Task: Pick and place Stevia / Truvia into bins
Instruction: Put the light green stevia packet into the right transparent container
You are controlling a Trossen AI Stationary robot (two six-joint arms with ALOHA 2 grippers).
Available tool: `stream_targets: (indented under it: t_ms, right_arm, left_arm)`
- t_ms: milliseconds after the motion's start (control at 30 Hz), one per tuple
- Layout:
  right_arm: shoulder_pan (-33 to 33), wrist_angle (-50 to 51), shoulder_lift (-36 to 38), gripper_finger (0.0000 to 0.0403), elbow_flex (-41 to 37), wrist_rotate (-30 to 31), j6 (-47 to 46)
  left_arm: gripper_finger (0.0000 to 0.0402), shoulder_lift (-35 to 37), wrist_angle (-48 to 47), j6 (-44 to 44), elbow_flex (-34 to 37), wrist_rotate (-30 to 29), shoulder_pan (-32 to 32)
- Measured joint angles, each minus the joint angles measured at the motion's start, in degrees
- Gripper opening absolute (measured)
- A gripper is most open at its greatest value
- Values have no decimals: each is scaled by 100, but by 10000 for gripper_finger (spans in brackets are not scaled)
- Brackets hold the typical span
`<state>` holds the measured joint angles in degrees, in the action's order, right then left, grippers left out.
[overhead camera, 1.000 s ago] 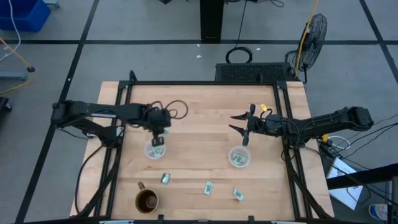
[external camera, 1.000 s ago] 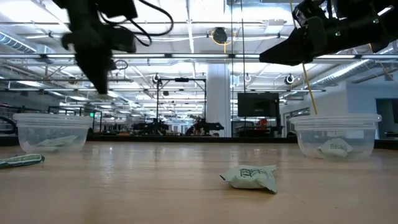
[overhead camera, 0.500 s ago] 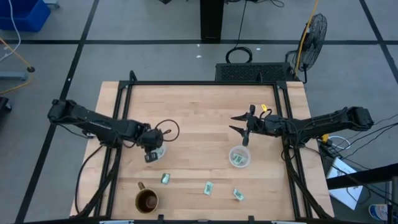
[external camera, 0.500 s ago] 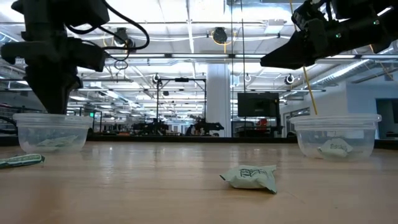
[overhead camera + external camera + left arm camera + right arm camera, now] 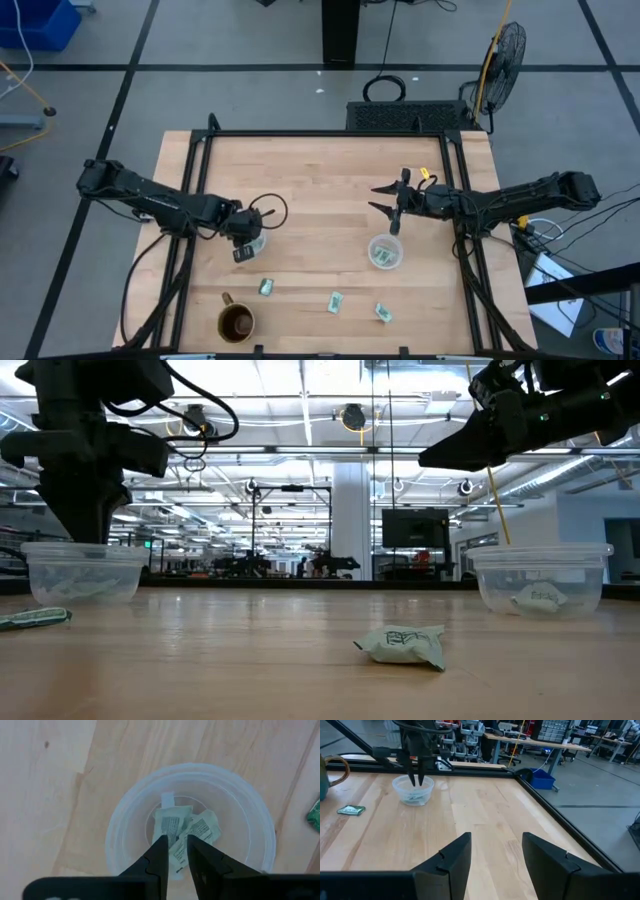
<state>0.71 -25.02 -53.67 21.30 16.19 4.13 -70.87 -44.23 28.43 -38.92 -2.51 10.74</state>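
Two clear cups stand on the wooden table: the left cup [image 5: 252, 241] [image 5: 190, 827] holds several green-and-white packets [image 5: 182, 827], and the right cup [image 5: 385, 251] [image 5: 542, 578] also holds packets. Three packets lie flat on the table near the front edge [image 5: 266, 287] [image 5: 335, 301] [image 5: 383, 313]. My left gripper [image 5: 243, 247] [image 5: 175, 851] points down over the left cup, its fingertips about level with the rim. The fingers stand a narrow gap apart with nothing between them. My right gripper [image 5: 385, 197] [image 5: 495, 855] is part open and empty, above the table on the far side of the right cup.
A brown mug [image 5: 236, 322] stands near the front edge, left of the loose packets. A black frame rail [image 5: 320, 133] borders the table's far side. Bare wood lies between the two cups and toward the far edge.
My left gripper has moved toward the table's near edge and down, from above the far side of the left cup to right over it. Its fingers have begun to open.
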Motion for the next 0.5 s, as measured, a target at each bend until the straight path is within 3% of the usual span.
stream_targets:
  t_ms: [333, 500]
  right_arm:
    - [15, -421, 0, 171, 0, -16, -179]
    - [15, -415, 0, 171, 0, -343, -193]
  left_arm:
    - [82, 0, -379, -323, -734, -7, -118]
    - [75, 2, -290, -900, -1270, 70, -117]
